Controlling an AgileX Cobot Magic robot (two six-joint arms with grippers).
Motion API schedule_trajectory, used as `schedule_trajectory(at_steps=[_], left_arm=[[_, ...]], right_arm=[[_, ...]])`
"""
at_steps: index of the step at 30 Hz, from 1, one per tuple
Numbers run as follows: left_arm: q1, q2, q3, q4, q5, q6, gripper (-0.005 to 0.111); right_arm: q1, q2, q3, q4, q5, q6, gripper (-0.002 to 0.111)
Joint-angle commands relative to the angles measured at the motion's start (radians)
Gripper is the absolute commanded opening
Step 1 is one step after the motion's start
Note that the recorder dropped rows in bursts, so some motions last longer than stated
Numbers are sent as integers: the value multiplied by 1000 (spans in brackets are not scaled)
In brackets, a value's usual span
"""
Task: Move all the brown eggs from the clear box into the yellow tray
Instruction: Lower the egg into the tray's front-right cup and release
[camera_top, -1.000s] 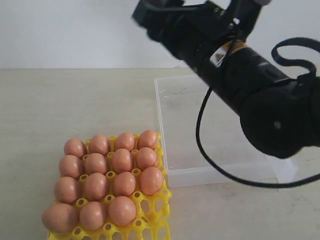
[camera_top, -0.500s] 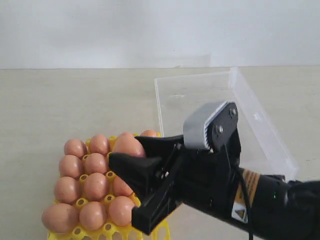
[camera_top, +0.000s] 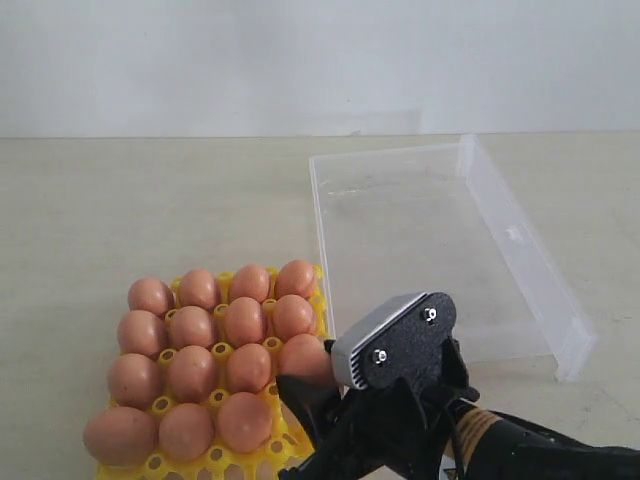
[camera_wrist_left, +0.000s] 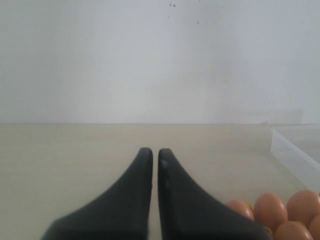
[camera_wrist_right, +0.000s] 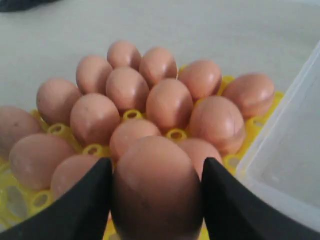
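My right gripper (camera_wrist_right: 156, 165) is shut on one brown egg (camera_wrist_right: 156, 192), its two black fingers pressed to the egg's sides. It hangs low over the near right corner of the yellow tray (camera_top: 222, 458), just in front of the several brown eggs (camera_top: 190, 327) seated in the cups. In the exterior view the right gripper (camera_top: 308, 428) sits at the bottom middle, and its fingers partly hide the held egg. The clear box (camera_top: 520, 245) lies to the right of the tray with no egg showing in it. My left gripper (camera_wrist_left: 151, 152) is shut on nothing, above bare table.
The box's near wall (camera_wrist_right: 280, 130) runs close beside the tray's right edge (camera_wrist_right: 252, 122). A pale wall rises behind the beige table (camera_top: 150, 200). The left arm does not show in the exterior view.
The right arm swung from high over the clear box across to the tray, then sank lower toward the tray's near right corner, egg still gripped. The left gripper's earlier state is not shown.
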Motion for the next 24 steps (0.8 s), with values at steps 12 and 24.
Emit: schedule_trajectory(at_steps=[12, 24], left_arm=[[3, -3, 4, 0, -5, 3, 4], [3, -3, 4, 0, -5, 3, 4]], right_arm=[[3, 134, -21, -66, -153, 126, 0], [3, 134, -21, -77, -95, 130, 1]])
